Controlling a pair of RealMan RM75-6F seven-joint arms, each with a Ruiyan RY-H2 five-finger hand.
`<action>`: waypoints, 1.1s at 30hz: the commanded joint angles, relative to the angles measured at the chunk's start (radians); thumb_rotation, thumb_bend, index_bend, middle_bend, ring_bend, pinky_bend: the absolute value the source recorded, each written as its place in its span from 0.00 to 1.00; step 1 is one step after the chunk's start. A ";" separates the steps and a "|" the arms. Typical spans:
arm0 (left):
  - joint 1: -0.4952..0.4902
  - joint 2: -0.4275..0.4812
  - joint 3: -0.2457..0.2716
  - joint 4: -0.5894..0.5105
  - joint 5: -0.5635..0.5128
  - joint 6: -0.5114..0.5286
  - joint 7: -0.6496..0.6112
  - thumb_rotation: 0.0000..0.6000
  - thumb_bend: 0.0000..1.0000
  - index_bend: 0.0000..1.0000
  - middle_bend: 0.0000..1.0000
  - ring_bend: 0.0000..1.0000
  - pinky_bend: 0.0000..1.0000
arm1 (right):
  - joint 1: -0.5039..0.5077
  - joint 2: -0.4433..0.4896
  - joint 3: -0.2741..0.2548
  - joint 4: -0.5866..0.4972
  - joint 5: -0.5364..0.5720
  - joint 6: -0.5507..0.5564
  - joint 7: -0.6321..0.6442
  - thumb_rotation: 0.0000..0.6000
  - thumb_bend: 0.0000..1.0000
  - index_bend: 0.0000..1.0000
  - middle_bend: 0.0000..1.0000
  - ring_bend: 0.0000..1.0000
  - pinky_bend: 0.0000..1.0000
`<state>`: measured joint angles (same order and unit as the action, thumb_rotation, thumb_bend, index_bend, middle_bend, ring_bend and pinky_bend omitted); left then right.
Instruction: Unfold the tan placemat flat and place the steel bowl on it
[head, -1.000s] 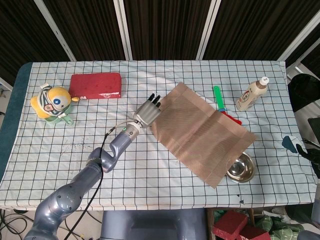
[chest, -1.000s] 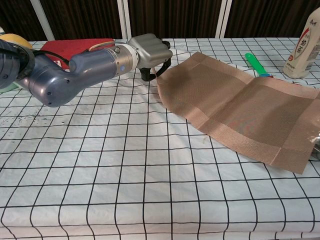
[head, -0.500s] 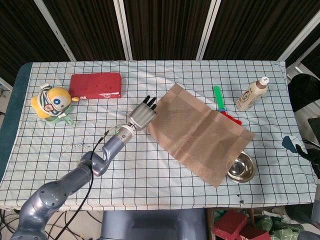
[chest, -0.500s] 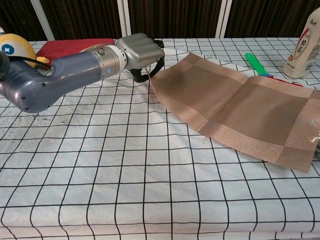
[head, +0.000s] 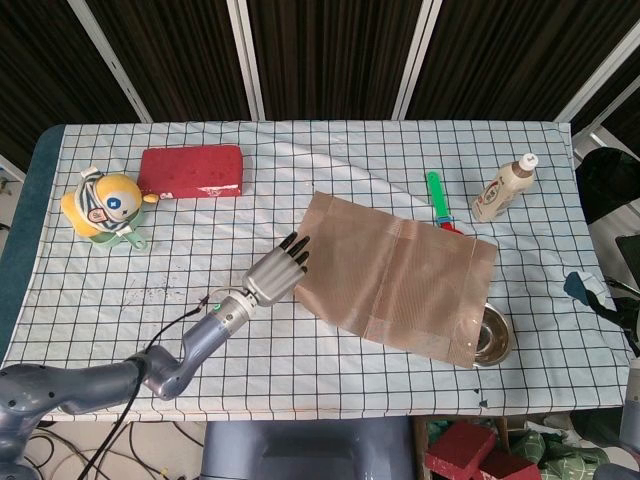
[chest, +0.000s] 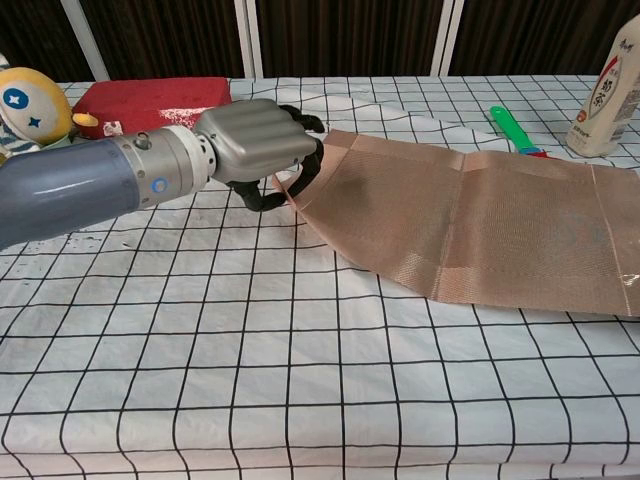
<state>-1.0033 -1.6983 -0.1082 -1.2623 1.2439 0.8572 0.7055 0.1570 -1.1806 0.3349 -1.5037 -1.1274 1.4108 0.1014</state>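
The tan placemat (head: 395, 278) lies spread open right of centre on the checked cloth of the counter (head: 300, 340), its creases showing as pale bands; in the chest view its near-left edge is lifted off the cloth. The left hand (head: 279, 273) grips that left edge, fingers curled over the mat's border (chest: 300, 190), the grey-blue forearm reaching in from the lower left. At the mat's lower right corner the steel bowl (head: 489, 338) sits on the counter, partly covered by the mat's edge rather than resting on top of it. The right hand appears only at the right edge of the head view.

Just beyond the mat's far edge lies a green-handled utensil (head: 436, 194), with something red (head: 452, 226) at its lower end half hidden by the mat. A tan squeeze bottle (head: 503, 189) with a white cap stands near the right rim. At the far left, a red block (head: 191, 170) lies flat, and beside it sits a yellow cartoon figure toy (head: 103, 206).
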 joint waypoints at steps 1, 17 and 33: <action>0.059 0.075 0.036 -0.144 -0.082 0.053 0.144 1.00 0.41 0.65 0.27 0.05 0.13 | 0.000 0.001 0.001 -0.001 0.000 0.000 0.002 1.00 0.14 0.10 0.00 0.03 0.17; 0.152 0.149 0.117 -0.372 -0.176 0.171 0.262 1.00 0.41 0.65 0.27 0.05 0.13 | 0.000 0.003 0.002 -0.006 0.005 -0.007 0.009 1.00 0.14 0.10 0.00 0.03 0.17; 0.220 0.144 0.209 -0.458 -0.131 0.223 0.267 1.00 0.41 0.65 0.27 0.05 0.13 | 0.000 0.004 0.000 -0.011 0.005 -0.010 0.010 1.00 0.14 0.10 0.00 0.03 0.17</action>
<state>-0.7920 -1.5548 0.0933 -1.7149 1.1066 1.0738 0.9795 0.1567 -1.1770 0.3349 -1.5146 -1.1224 1.4007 0.1115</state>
